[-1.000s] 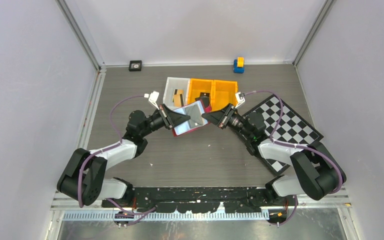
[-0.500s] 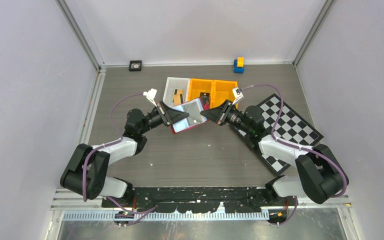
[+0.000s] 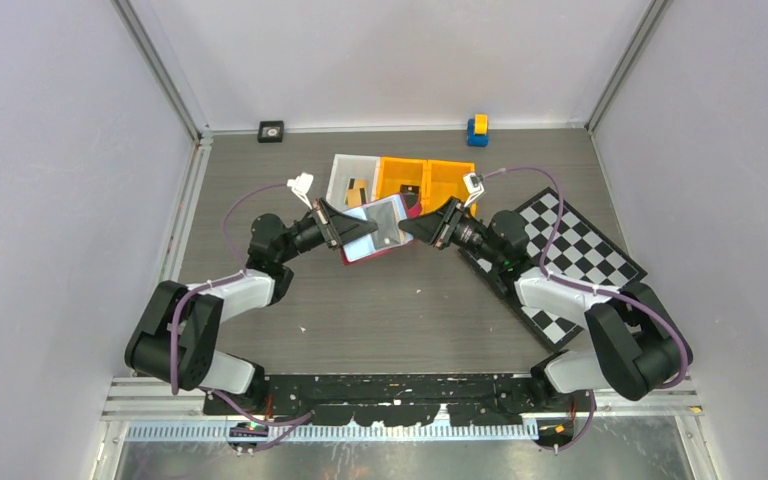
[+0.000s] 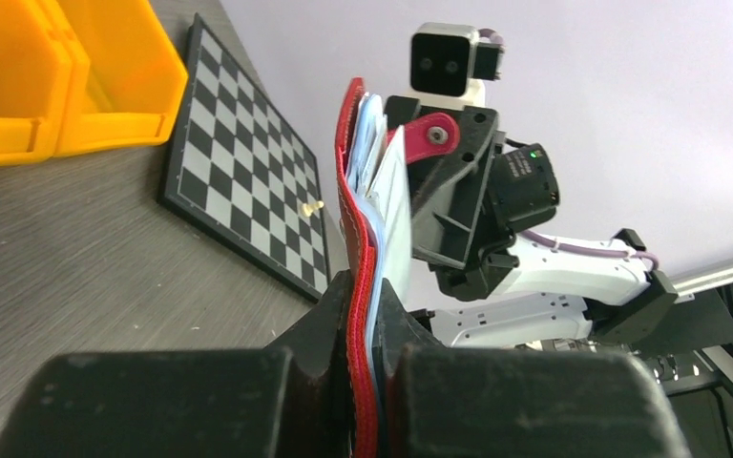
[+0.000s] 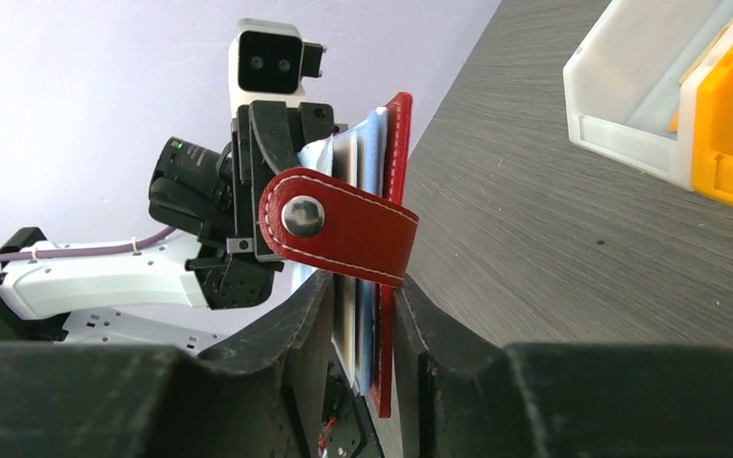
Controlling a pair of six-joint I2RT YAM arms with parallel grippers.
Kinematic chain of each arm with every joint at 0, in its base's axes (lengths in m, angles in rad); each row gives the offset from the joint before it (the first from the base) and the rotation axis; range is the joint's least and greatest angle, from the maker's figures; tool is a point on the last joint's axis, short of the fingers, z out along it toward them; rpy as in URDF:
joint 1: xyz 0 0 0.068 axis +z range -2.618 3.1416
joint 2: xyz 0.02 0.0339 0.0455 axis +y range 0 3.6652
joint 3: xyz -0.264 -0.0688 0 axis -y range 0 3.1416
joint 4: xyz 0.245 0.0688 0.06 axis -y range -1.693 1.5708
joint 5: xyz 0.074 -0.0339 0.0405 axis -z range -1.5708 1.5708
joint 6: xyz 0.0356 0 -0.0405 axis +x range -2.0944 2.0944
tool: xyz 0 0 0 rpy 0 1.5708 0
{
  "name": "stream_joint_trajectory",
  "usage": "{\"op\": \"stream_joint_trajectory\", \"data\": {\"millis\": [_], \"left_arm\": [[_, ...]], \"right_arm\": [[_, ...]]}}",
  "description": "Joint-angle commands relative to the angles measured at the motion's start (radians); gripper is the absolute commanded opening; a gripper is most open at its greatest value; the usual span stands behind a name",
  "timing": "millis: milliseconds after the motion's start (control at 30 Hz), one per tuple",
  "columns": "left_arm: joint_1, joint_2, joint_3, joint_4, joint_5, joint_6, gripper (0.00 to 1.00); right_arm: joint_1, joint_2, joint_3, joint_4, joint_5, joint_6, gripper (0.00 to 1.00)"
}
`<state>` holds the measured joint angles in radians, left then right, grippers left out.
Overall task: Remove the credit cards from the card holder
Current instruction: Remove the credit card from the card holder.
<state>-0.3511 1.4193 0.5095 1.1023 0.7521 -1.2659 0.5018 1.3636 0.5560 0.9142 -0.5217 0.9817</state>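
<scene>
The red card holder (image 3: 376,235) hangs above the table between both arms, its pale blue sleeves fanned open. My left gripper (image 3: 362,232) is shut on its left edge; in the left wrist view the jaws (image 4: 363,298) pinch the red cover (image 4: 351,181) and sleeves. My right gripper (image 3: 408,229) straddles the opposite edge, open, its jaws (image 5: 363,298) close to either side of the cover (image 5: 398,143) and sleeves, under the snap tab (image 5: 339,224). A thin card edge (image 5: 345,310) shows among the sleeves. Two tan credit cards lie in the white bin.
A white bin (image 3: 340,170) and two orange bins (image 3: 432,176) stand just behind the holder. The chequered board (image 3: 572,240) lies under the right arm. A blue and yellow block (image 3: 477,129) and a small black square (image 3: 271,131) sit at the back wall.
Both grippers and the holder have shifted a little toward the bins. The right gripper's jaws have widened around the holder's edge. The left grip is unchanged.
</scene>
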Motion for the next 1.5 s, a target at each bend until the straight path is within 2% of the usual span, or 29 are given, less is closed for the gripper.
{"op": "stream_joint_trajectory", "data": {"millis": [0, 200, 300, 367, 500, 667, 833, 933, 1133, 1300, 1467], "left_arm": [[-0.024, -0.017, 0.071, -0.150, 0.035, 0.084, 0.00], [-0.024, -0.015, 0.076, -0.166, 0.035, 0.095, 0.02], [-0.025, -0.019, 0.073, -0.165, 0.034, 0.097, 0.03], [-0.024, -0.025, 0.071, -0.171, 0.030, 0.103, 0.00], [-0.023, -0.041, 0.068, -0.185, 0.021, 0.116, 0.00], [-0.023, -0.067, 0.061, -0.204, 0.011, 0.133, 0.00], [-0.022, -0.080, 0.058, -0.206, 0.009, 0.135, 0.00], [-0.022, -0.084, 0.057, -0.209, 0.009, 0.138, 0.00], [-0.017, -0.077, 0.058, -0.214, 0.007, 0.134, 0.00], [-0.014, -0.073, 0.061, -0.235, 0.002, 0.143, 0.00], [-0.014, -0.072, 0.068, -0.270, -0.004, 0.159, 0.01]], "right_arm": [[0.035, 0.007, 0.040, 0.075, -0.115, 0.021, 0.38], [0.035, 0.029, 0.043, 0.109, -0.128, 0.047, 0.40], [0.035, 0.039, 0.044, 0.130, -0.135, 0.062, 0.35], [0.035, 0.038, 0.040, 0.144, -0.131, 0.068, 0.37], [0.029, 0.000, 0.020, 0.114, -0.086, 0.044, 0.50], [-0.006, -0.062, -0.022, 0.070, -0.025, 0.029, 0.52], [-0.032, -0.071, -0.040, 0.079, -0.011, 0.045, 0.31], [-0.035, -0.062, -0.041, 0.103, -0.021, 0.059, 0.25], [-0.039, -0.025, -0.043, 0.190, -0.052, 0.107, 0.25], [-0.042, 0.021, -0.049, 0.354, -0.094, 0.189, 0.12], [-0.043, 0.044, -0.040, 0.353, -0.104, 0.191, 0.01]]}}
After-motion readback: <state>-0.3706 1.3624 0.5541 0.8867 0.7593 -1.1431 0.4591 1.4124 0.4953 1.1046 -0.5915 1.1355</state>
